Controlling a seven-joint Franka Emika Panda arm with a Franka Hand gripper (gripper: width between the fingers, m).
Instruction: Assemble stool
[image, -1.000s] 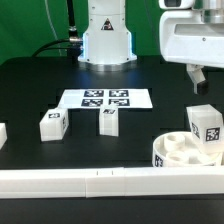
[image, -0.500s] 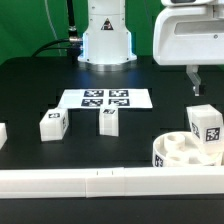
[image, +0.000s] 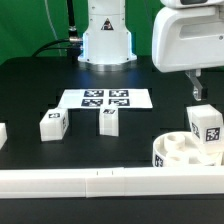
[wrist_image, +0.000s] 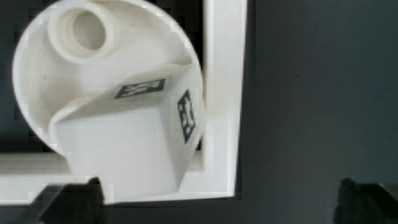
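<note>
- I am seeing the gripper (image: 198, 92) hanging released, its fingers (wrist_image: 71, 197) spread wide and gripping nothing.
- The seat (image: 172, 151) is sitting at 4 o'clock in the exterior view, just beside the rail (image: 90, 181).
- A leg (image: 207, 130) is standing in the seat, at the gripper's 6 o'clock.
- A second leg (image: 52, 125) and a third leg (image: 109, 121) are resting near the marker board (image: 105, 98), at its 8 and 6 o'clock.

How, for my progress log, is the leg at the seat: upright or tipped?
Upright: the leg stands on end in the seat, its long sides vertical.
</note>
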